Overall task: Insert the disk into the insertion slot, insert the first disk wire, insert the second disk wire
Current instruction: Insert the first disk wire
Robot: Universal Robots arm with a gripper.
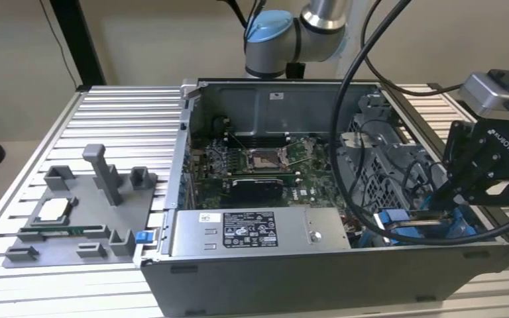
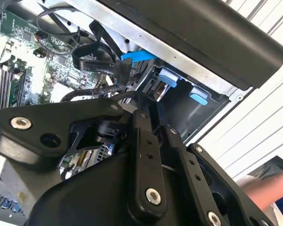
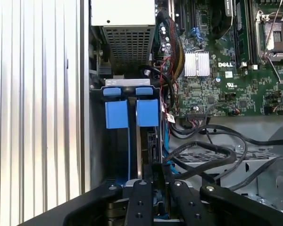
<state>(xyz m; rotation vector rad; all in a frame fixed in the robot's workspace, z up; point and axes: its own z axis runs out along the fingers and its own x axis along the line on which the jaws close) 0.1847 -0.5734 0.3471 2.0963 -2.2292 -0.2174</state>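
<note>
My gripper [image 1: 453, 199] hangs over the front corner of the open PC case on the exterior view's right. In the first wrist view its fingers [image 3: 140, 188] stand close together beside a thin dark slab set on edge, the disk [image 3: 148, 141], with a blue carrier strip along one side. The disk reaches down into the insertion slot [image 3: 114, 155], a narrow grey bay headed by two blue tabs [image 3: 117, 114]. In the exterior view a silver piece of the disk [image 1: 418, 227] shows between blue fittings. Loose black wires [image 3: 203, 150] curl beside the bay, and a black connector [image 2: 120, 70] hangs near the gripper [image 2: 148, 101].
The grey power supply box [image 1: 246, 232] with its white sticker sits beside the bay. The motherboard [image 1: 254, 165] fills the case floor. A grey fixture tray [image 1: 69, 218] with upright posts lies on the ribbed table at the exterior view's left. A person's hand [image 2: 269, 188] shows beyond the case.
</note>
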